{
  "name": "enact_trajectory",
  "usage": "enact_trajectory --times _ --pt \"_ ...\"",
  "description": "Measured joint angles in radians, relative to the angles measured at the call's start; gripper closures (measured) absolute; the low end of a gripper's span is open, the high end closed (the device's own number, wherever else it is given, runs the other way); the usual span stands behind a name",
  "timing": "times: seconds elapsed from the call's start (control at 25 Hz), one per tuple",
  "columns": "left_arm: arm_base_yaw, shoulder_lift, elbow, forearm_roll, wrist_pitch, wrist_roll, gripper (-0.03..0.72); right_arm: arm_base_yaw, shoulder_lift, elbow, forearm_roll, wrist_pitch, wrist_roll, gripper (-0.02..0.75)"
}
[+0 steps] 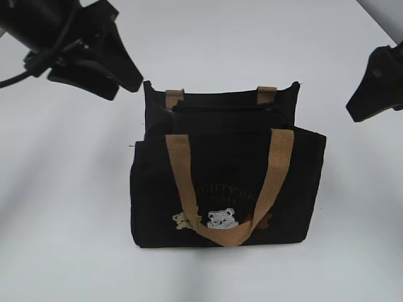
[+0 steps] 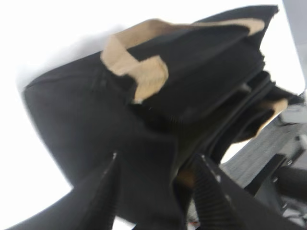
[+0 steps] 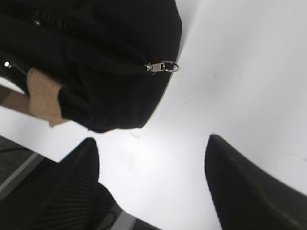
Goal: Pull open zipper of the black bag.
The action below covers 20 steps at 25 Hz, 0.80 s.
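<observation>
A soft black bag (image 1: 227, 189) sags on the counter (image 1: 63, 220). Both pincers gape empty: the left pincer (image 2: 158, 191) has bag fabric just ahead, while the right pincer (image 3: 151, 177) has the small, likely slippery metal zipper (image 3: 163, 66) tab just ahead, the place to pinch.

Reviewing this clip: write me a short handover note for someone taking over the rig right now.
Left gripper: jaws apart, close against the end of the black bag, holding nothing that I can make out.
Right gripper: open and empty over the white table, off the bag's other end.
The bag stands upright mid-table, tan handles hanging loose. The metal pull tab sits at the end nearest the right gripper, untouched.
Done: hard to judge; the bag's top looks parted along the zipper, but the view is blurred.
Left: check how far it is open; if short, grip the tab and pull.
</observation>
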Motion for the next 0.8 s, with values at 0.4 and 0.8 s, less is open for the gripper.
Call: enact_trajectory --times 0.4,0.8 --pt "0.0 -0.486 0.244 0.391 0.068 -0.222 0.27 0.0 -0.27 0.005 0.001 0.128 0.0 0.187" --pt "0.0 -1.209 0.744 0.505 -0.056 -0.304 0.271 0.0 -0.719 0.448 -0.002 0.133 -0.001 0.187"
